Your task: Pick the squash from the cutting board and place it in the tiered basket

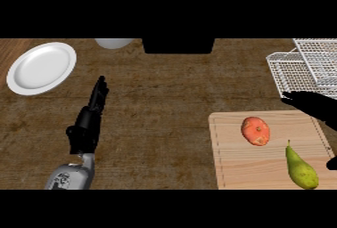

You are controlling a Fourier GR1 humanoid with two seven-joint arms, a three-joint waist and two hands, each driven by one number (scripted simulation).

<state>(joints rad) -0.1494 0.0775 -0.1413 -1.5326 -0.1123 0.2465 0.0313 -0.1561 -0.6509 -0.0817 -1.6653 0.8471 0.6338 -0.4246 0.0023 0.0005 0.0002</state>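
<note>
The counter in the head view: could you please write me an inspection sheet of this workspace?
Surface: brown counter, with a cutting board at lower right.
Job's things: orange squash lying on the board; white wire tiered basket at upper right, nothing seen in it.
Clutter: green pear on the board beside the squash; white plate at upper left.
Hands: left hand open, fingers straight, above the bare counter; right hand dark, between board and basket, fingers unclear.
Cables: nothing seen.
Surroundings: a black object and a pale object at the far edge.
</note>
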